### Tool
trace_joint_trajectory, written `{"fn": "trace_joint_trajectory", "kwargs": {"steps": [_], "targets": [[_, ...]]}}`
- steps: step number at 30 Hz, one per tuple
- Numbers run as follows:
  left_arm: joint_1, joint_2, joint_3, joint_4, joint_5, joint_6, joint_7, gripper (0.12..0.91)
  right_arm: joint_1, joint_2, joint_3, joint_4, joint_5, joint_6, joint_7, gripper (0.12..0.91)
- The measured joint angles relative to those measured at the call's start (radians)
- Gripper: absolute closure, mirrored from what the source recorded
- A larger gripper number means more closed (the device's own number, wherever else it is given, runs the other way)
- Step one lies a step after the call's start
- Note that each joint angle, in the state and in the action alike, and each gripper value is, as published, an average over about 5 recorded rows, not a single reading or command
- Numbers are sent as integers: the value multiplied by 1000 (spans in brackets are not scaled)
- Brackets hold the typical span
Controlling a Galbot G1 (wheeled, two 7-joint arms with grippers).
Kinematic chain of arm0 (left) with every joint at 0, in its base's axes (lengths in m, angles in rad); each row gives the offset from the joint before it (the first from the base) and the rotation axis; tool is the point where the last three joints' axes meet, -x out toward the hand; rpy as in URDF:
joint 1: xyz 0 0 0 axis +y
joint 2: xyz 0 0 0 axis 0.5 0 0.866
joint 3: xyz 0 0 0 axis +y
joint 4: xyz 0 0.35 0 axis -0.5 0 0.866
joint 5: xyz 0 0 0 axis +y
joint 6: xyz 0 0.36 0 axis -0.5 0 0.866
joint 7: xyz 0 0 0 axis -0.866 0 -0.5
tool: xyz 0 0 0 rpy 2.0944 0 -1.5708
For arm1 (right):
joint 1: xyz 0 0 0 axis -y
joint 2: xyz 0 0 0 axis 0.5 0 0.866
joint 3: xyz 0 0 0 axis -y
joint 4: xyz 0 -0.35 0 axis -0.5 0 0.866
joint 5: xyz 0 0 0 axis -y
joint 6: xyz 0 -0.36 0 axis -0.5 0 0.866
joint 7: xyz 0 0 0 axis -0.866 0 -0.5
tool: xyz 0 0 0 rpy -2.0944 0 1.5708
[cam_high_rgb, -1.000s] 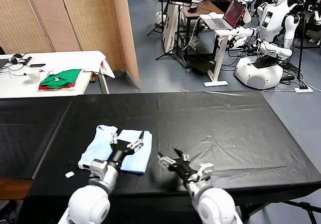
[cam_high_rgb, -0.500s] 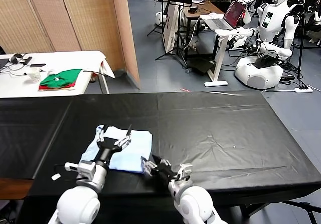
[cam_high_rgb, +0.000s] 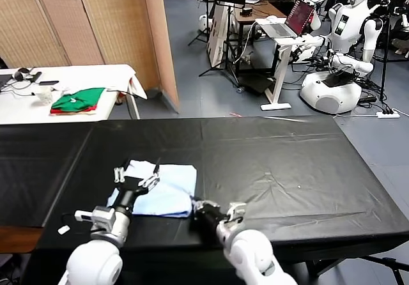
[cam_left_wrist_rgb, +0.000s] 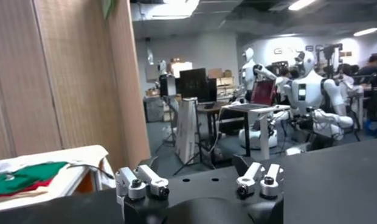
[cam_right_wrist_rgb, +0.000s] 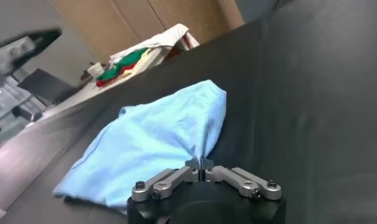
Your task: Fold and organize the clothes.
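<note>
The clothes are one pale light-blue T-shirt (cam_high_rgb: 167,188), lying loosely folded on the black table (cam_high_rgb: 287,163) near its front left. My right gripper (cam_high_rgb: 195,206) is at the shirt's near right corner and is shut on a pinch of its fabric; in the right wrist view the cloth (cam_right_wrist_rgb: 152,137) runs up from between the closed fingertips of the gripper (cam_right_wrist_rgb: 201,162). My left gripper (cam_high_rgb: 136,173) hovers open over the shirt's left part. In its own view the left gripper (cam_left_wrist_rgb: 199,178) looks out level, and the shirt is out of view there.
A white side table (cam_high_rgb: 38,109) at the back left carries folded green and red garments (cam_high_rgb: 77,100) and cables. A woven screen (cam_high_rgb: 96,23) stands behind it. Beyond the black table are a laptop stand (cam_high_rgb: 281,36) and other robots (cam_high_rgb: 339,74).
My right gripper has moved left to the shirt's near right corner and shut on it. My left gripper has drifted left and away over the shirt, staying open.
</note>
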Motion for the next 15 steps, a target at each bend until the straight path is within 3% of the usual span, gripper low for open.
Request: {"fn": "trace_joint_trajectory", "kwargs": {"steps": [8,15], "targets": [[7,-2,-1,6,-9,0,-11,123,17,-74,64,65,9,-95,38,875],[25,0,-10,2,-28,1,-24,123,-24,-108,101,132,-9,-105,52,846]]}}
